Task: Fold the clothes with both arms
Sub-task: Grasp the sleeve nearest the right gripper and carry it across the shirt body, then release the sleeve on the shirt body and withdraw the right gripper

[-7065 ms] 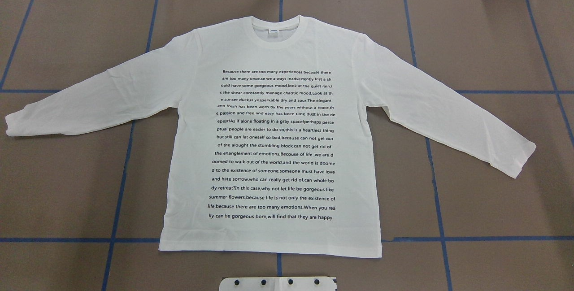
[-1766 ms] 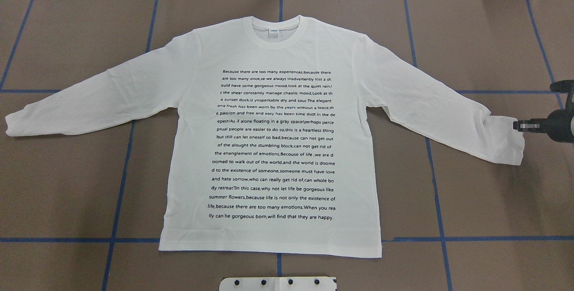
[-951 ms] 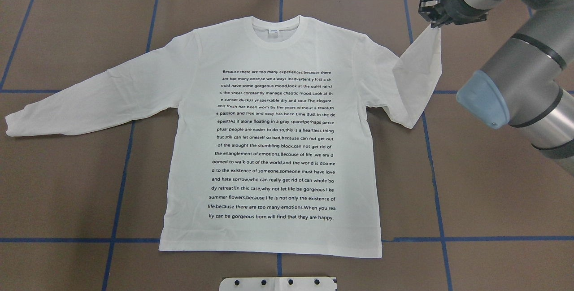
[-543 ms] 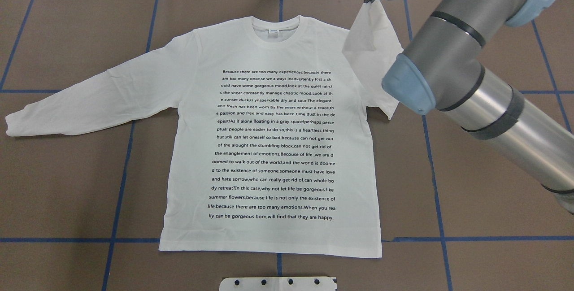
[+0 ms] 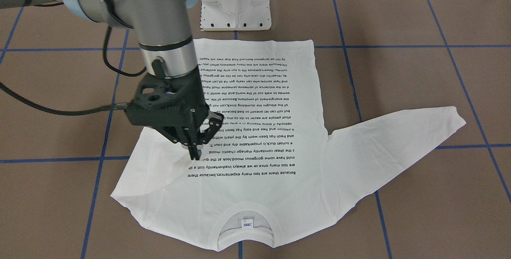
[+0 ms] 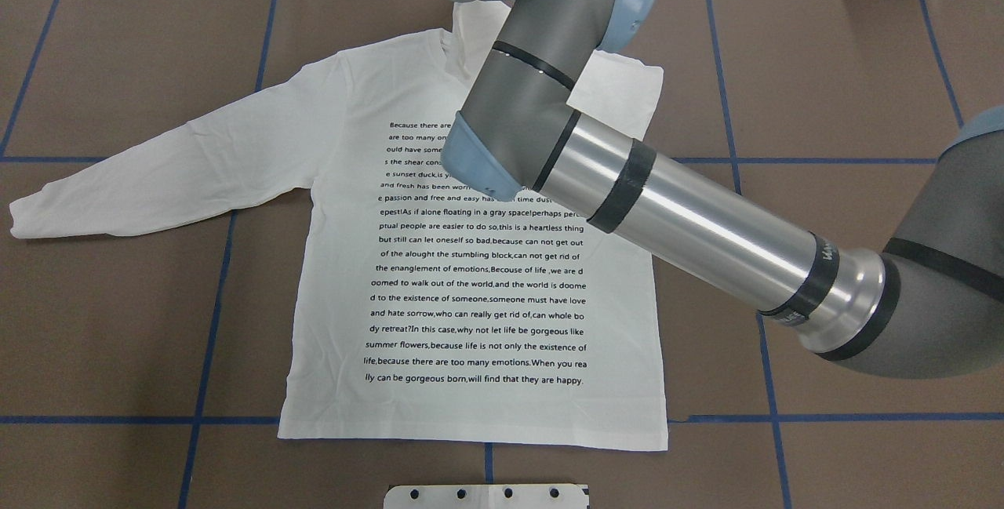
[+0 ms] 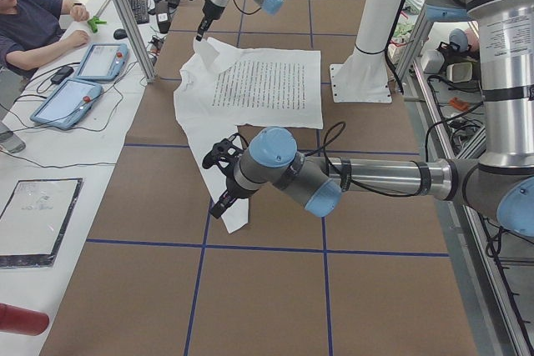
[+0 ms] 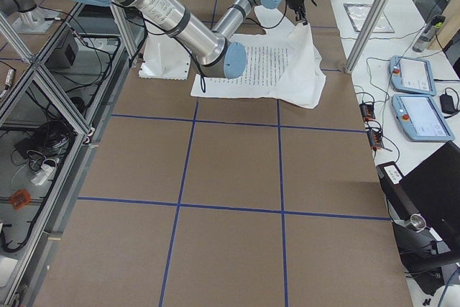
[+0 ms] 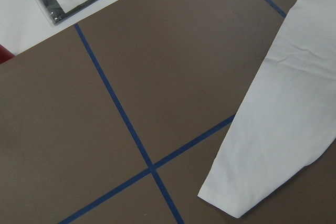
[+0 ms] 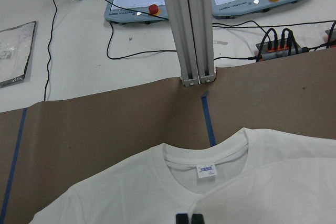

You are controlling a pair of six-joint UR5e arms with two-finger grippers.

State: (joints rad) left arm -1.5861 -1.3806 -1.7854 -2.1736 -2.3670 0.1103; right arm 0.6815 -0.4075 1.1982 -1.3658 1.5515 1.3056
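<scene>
T-shirt [image 5: 259, 139] is lying front-up on the brown-paper tabletop [image 5: 399, 91] with the blue tape grid, hem toward the white pedestal base [image 5: 235, 3] and collar [image 5: 245, 233] toward the far edge, little label [image 5: 247, 224] showing inside the neck. The right arm [image 6: 690, 219] reaches diagonally across the shirt, and the right claw [image 5: 195, 155] is pinched tight on the cuff end of the right sleeve [image 5: 159, 171]. That sleeve is doubled back over the chest, with the claw sitting over the top corner of the black text block [image 5: 255, 103], just below the collar. From the side views the cuff looks held a bit above the body of the shirt, so the fabric drapes down from the fingers rather than lying flat. The left sleeve [image 5: 399, 139] is stretched straight out on the tabletop, flat. The left claw [image 7: 224, 179] only shows up in the exterior left view, right by that sleeve's cuff, and I honestly can't tell if it's spread or closed. Its wrist camera just looks down at the cuff [image 9: 231, 203] and bare paper. A person [image 7: 33, 27] sits at the side table past the far edge.
</scene>
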